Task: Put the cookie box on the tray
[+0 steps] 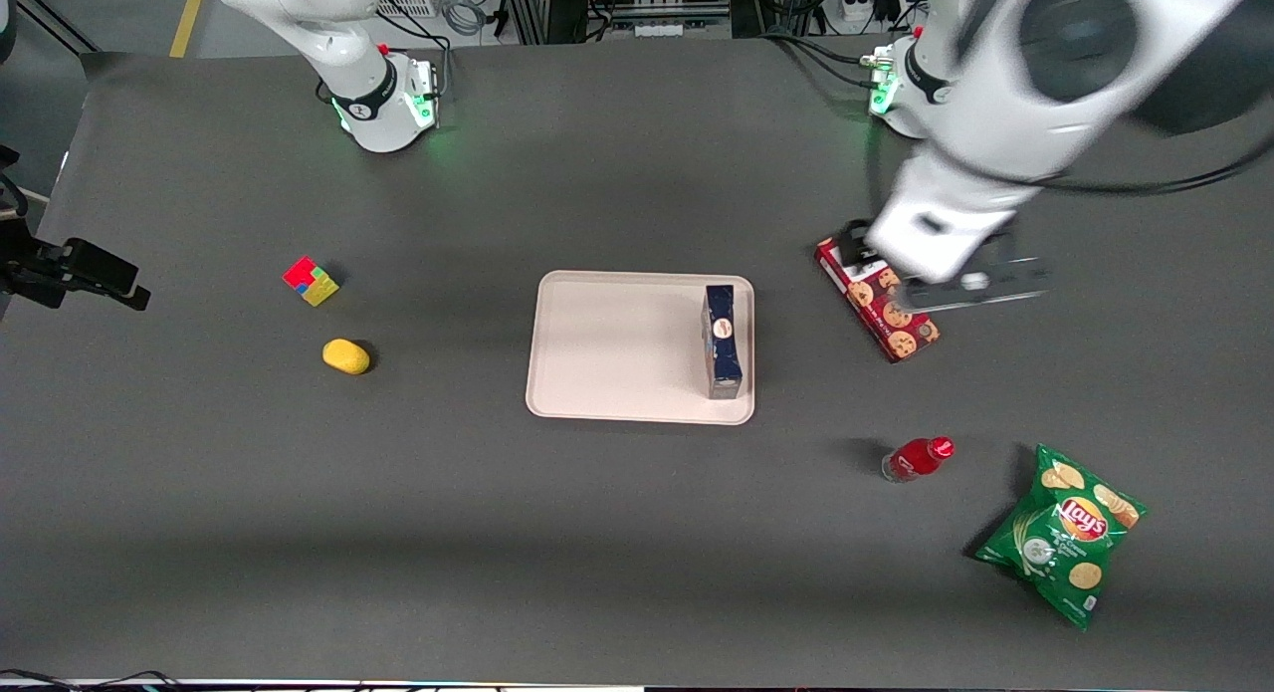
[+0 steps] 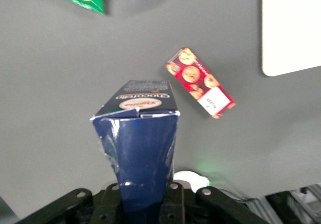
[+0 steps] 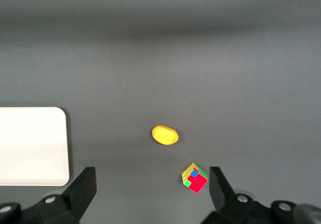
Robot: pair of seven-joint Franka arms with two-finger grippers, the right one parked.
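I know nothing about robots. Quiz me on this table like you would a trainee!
1. True or false: the red bottle lies on the tray.
2. The left gripper is above which thing? A: the red box. B: the tray. C: the red bottle.
3. How many things lie toward the parked arm's end of the table?

Key:
1. False. It lies on the table, nearer the front camera than the red box.
2. A.
3. Two: the coloured cube and the yellow object.
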